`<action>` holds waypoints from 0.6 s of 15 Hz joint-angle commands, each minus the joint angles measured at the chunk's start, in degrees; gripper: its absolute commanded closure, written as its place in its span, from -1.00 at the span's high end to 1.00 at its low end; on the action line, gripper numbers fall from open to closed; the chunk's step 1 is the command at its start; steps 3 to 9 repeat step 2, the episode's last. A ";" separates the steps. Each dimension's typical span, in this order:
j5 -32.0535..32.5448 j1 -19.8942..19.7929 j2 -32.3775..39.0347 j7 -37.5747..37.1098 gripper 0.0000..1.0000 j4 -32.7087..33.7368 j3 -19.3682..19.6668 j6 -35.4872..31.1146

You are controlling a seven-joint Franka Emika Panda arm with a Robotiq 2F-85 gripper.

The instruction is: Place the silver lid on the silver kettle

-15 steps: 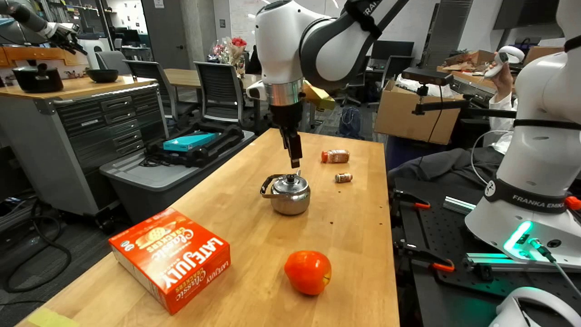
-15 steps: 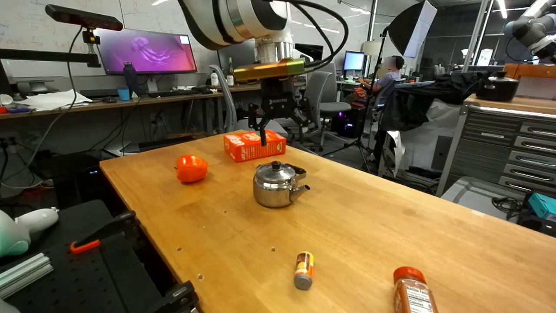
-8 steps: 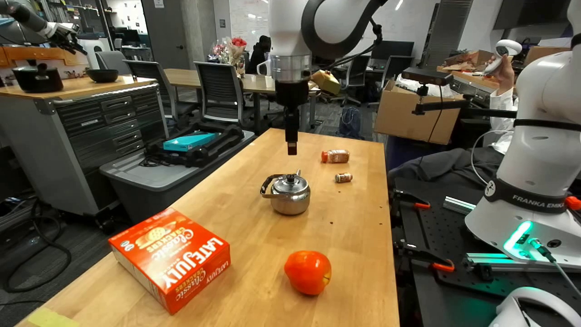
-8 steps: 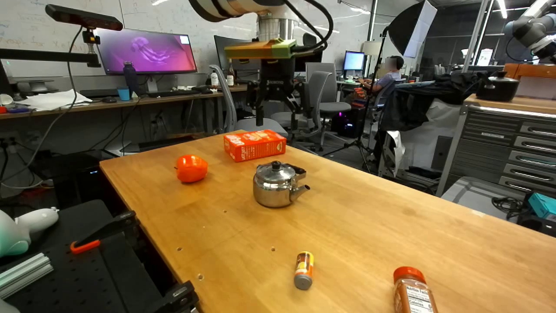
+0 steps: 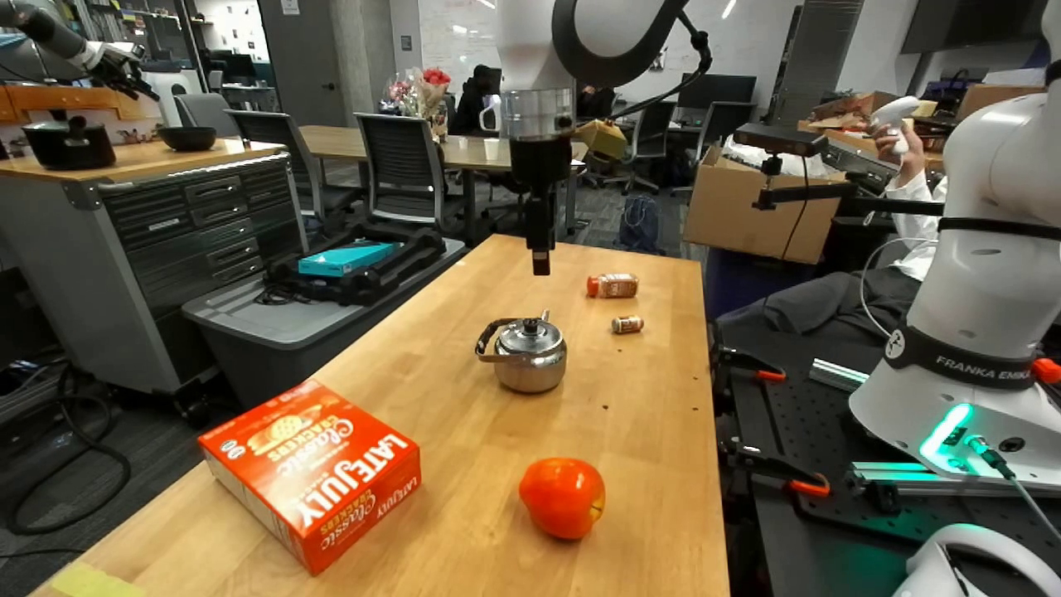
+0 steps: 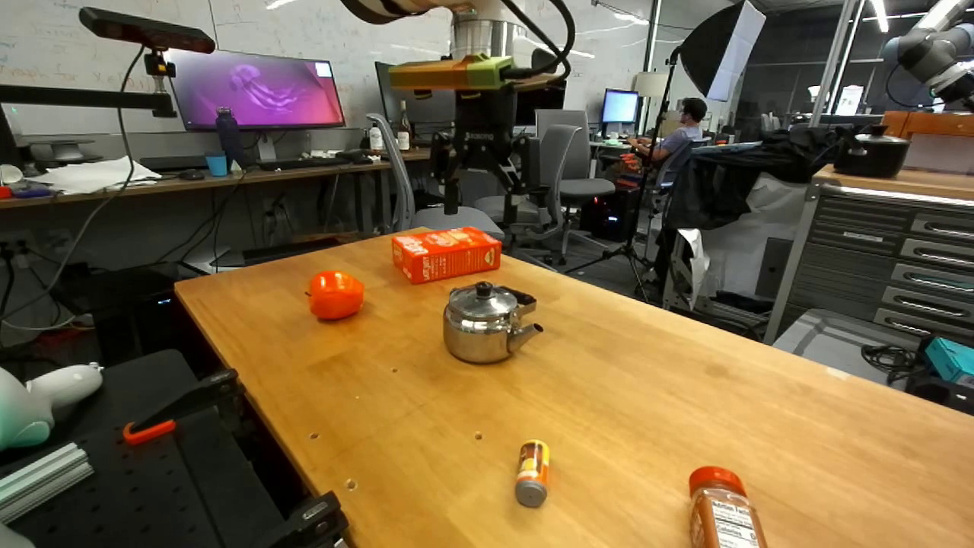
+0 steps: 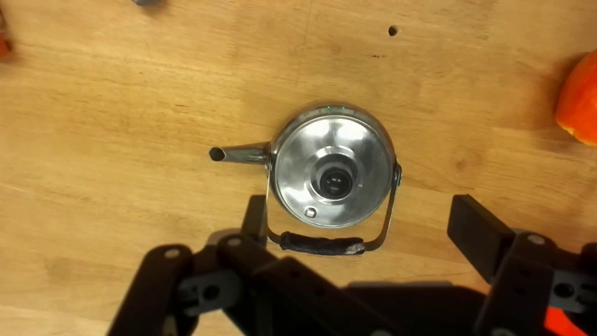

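Note:
The silver kettle (image 5: 532, 373) stands upright on the wooden table in both exterior views (image 6: 473, 339). The silver lid (image 5: 531, 335), with a black knob, sits on the kettle's mouth and looks level there (image 6: 482, 303). In the wrist view the lid (image 7: 368, 161) covers the kettle's top. The kettle's spout (image 7: 245, 153) points left and its handle (image 7: 322, 244) is folded down to one side. My gripper (image 5: 541, 265) is open and empty, pointing down, well above the kettle and touching nothing (image 6: 482, 211). In the wrist view the fingers (image 7: 364, 224) stand wide apart.
A red cracker box (image 5: 311, 473) and an orange-red ball-like fruit (image 5: 564, 497) lie on the table. A spice bottle (image 5: 613, 286) and a small cylinder (image 5: 627, 324) lie on the kettle's other side. Clamps (image 5: 779, 473) grip near the table edge.
My gripper has risen away from the kettle and turned from tilted to nearly vertical. It stays open. The kettle and lid have not moved.

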State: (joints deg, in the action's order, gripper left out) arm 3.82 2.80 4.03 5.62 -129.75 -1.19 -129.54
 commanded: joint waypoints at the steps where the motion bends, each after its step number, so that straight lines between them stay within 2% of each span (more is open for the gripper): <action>1: 0.02 -0.32 0.02 -0.03 1.00 0.10 -0.34 0.15; 9: 0.02 -0.32 0.02 -0.03 1.00 0.10 -0.34 0.15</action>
